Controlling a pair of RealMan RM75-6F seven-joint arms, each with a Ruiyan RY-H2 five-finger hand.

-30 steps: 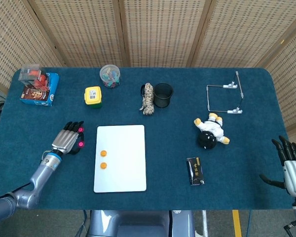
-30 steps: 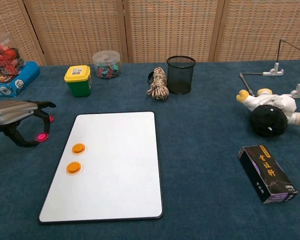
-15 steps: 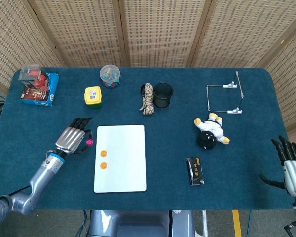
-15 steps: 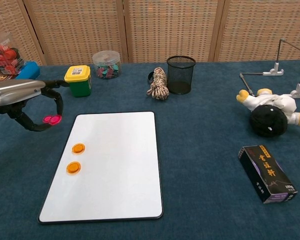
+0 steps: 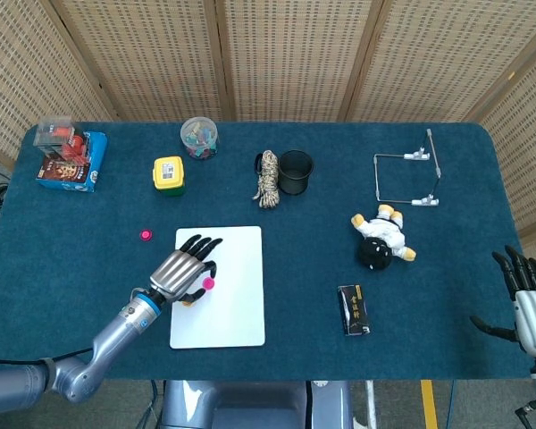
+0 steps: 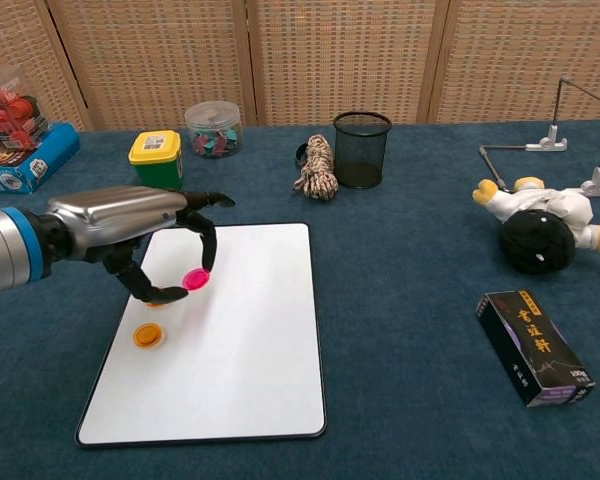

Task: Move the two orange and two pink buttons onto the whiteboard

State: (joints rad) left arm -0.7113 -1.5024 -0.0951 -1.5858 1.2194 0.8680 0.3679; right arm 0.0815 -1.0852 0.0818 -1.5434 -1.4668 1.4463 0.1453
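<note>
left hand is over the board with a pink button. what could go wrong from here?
1. The left hand pinches the pink button just right of the orange buttons on the whiteboard; setting it down could knock one.
2. The fingers hide one orange button, so spacing is hard to judge.
3. The second pink button lies on the cloth, not yet moved.

Woven screens point(image 5: 277, 54), perhaps rattan

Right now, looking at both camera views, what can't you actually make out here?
- The second orange button: left hand covers it in both views; only its edge shows, in the chest view.
- The other pink button: on the cloth in the head view, hidden or outside the chest view.
- Right hand: cut by the head view's edge, absent from the chest view.
- Black box: label too small to read.
</note>
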